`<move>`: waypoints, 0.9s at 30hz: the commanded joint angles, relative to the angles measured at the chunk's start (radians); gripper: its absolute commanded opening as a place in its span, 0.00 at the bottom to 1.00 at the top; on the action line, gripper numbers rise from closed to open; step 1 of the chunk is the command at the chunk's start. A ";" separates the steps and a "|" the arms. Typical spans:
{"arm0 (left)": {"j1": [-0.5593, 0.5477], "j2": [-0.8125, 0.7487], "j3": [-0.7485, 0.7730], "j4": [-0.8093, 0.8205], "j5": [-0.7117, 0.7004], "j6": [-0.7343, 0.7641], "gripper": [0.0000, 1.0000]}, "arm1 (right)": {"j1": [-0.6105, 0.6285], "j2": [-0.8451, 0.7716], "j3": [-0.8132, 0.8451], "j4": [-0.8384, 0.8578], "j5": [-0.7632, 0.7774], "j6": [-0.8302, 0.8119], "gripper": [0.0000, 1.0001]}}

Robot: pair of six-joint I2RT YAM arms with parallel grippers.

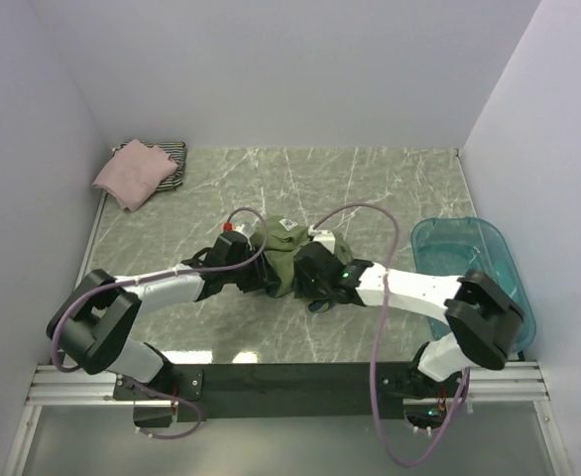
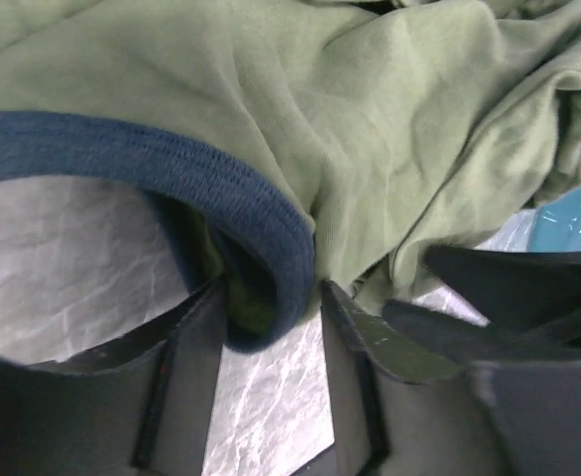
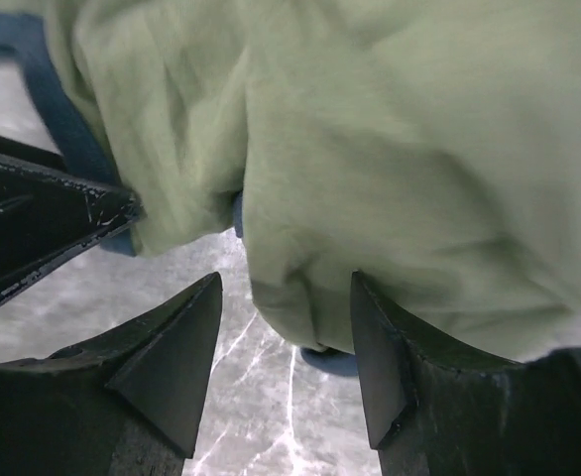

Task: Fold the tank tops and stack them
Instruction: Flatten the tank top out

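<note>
Far back left corner: the pink tank top (image 1: 132, 174) is folded and lying on the striped tank top (image 1: 174, 154), right up against the left wall. They're well away from where I'm working.

The action is mid-table. The green tank top (image 1: 279, 248) is a crumpled lump, not flat at all, with a small white tag showing on top. It's wedged between both wrists, so from above I can barely see its outline.

The left gripper (image 2: 271, 288) is closing on the navy trim (image 2: 122, 159). A folded loop of that trim fills the gap and touches both fingers. The rest of the green cloth bunches up above it in wrinkles.

The right gripper (image 3: 286, 283) isn't gripping. Its jaws stand apart with a lobe of the green cloth hanging between them. The cloth touches one finger, and I can see bare table between it and the other finger. The two grippers sit really close, and each shows up in the other's wrist cam.

On the right, the teal tub (image 1: 464, 220) sits near the right wall, with the right arm's elbow over its near end.

Room-wise, the table (image 1: 370, 188) has open marble behind the lump up to the back wall, and some in front of it too.
</note>
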 commanded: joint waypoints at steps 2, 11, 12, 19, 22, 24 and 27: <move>-0.018 0.048 0.050 0.069 0.015 0.003 0.45 | 0.039 0.082 0.081 0.004 0.062 0.020 0.61; -0.019 0.078 0.122 0.025 -0.035 0.018 0.02 | 0.038 0.056 0.138 -0.142 0.201 0.060 0.12; -0.019 0.076 0.130 0.016 -0.035 0.021 0.01 | 0.030 0.026 0.143 -0.154 0.220 0.060 0.08; 0.027 -0.072 0.196 -0.113 -0.092 0.052 0.01 | -0.074 -0.172 0.147 -0.214 0.217 0.039 0.00; 0.126 -0.186 0.216 -0.179 -0.092 0.068 0.01 | -0.171 -0.278 0.156 -0.229 0.195 0.002 0.00; 0.240 -0.269 0.257 -0.259 -0.104 0.096 0.01 | -0.266 -0.356 0.192 -0.243 0.187 -0.038 0.00; 0.323 -0.350 0.326 -0.329 -0.112 0.111 0.01 | -0.350 -0.396 0.239 -0.246 0.168 -0.070 0.00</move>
